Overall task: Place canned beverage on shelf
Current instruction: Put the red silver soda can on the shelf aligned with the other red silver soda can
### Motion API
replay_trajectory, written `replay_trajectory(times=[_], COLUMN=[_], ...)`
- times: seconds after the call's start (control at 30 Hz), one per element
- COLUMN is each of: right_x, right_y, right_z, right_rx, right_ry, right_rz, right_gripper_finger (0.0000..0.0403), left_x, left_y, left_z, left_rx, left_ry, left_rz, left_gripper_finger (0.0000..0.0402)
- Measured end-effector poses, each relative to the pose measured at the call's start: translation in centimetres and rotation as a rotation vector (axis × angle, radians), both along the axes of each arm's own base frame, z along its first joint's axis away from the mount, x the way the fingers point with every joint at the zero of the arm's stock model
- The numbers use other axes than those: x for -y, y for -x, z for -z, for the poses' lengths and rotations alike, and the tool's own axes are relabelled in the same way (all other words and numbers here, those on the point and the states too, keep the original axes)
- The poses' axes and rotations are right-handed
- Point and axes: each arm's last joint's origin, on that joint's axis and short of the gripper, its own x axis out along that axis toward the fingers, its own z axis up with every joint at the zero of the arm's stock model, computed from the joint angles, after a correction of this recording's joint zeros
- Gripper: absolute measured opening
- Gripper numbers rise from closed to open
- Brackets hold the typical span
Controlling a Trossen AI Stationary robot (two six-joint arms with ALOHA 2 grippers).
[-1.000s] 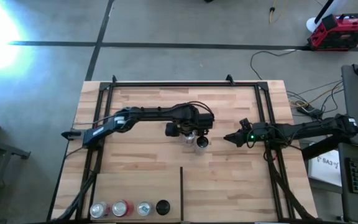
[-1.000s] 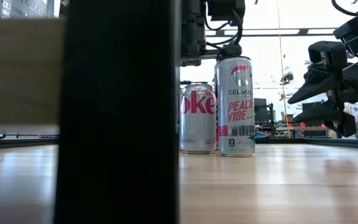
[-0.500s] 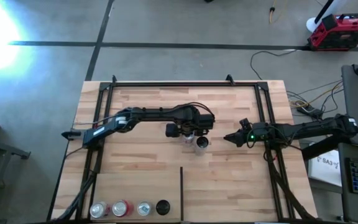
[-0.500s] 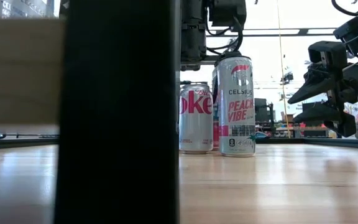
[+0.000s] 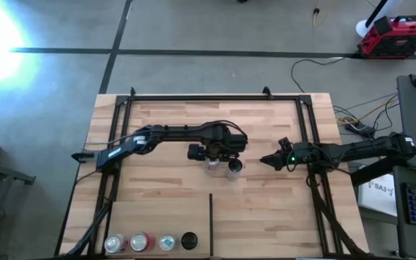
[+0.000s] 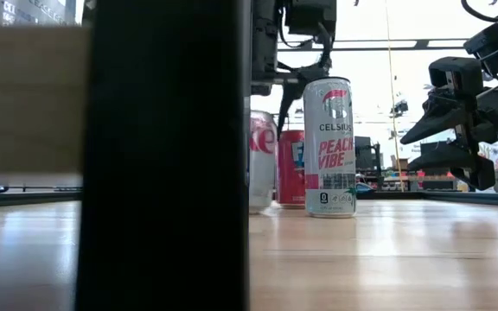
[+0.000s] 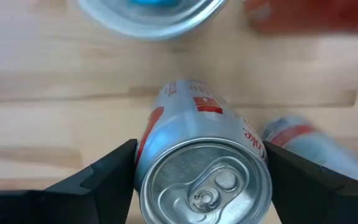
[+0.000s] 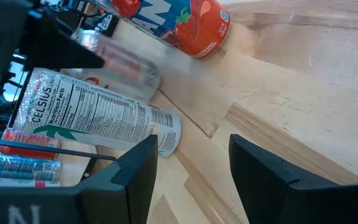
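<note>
Status: mid-task, pick stage. Left gripper point(image 5: 211, 153) is over the middle of the table point(image 5: 165, 195), straddling a silver cola can point(image 7: 204, 180) from above. In the left wrist view its fingers point(image 7: 114, 171) sit hard against both sides of the can, so it looks gripped, tho I can't fully confirm a firm squeeze. The can's base is partly hidden behind a black post point(image 6: 167, 155) in the low view, but it looks to be still on the wood; prob. not carried anywhere yet. Just beside it stand a tall white energy-drink can point(image 6: 329, 147) and, behind, a red can point(image 6: 290, 168); all 3 bunch close together mid-board, so clearance is tight. Right gripper point(image 5: 263, 160) waits off to the right of the group, above the board, jaws narrow, holding nothing. Near the front edge a row of four cans point(image 5: 150, 242) stands next to the thin black divider strip point(image 5: 211, 220). That looks like the done part, approx., w/ the middle cluster as what's left. Remaining for this can, as I judge it: lift clear of its neighbours w/o knocking them, carry to its spot, set upright, let go. Exact target spot can't be told from here.
</note>
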Motion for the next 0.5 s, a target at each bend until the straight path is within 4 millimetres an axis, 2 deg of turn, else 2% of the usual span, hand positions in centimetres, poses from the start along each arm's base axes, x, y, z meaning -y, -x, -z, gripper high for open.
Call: replay_trajectory(times=[0.2, 0.37, 0.5], right_x=[0.0, 0.0, 0.0], right_y=[0.0, 0.0, 0.0], right_z=[0.0, 0.0, 0.0], right_rx=[0.001, 0.0, 0.0], right_ry=[0.0, 0.0, 0.0], right_rz=[0.0, 0.0, 0.0], right_gripper_finger=[0.0183, 0.0183, 0.0183], left_x=[1.4, 3.6, 5.9], left_y=[1.7, 3.5, 5.6], left_z=[-4.1, -7.3, -8.5], left_rx=[0.081, 0.157, 0.166], left_ry=[0.006, -0.04, -0.053], left_rz=[0.059, 0.039, -0.001], left_gripper_finger=[0.028, 0.028, 0.028])
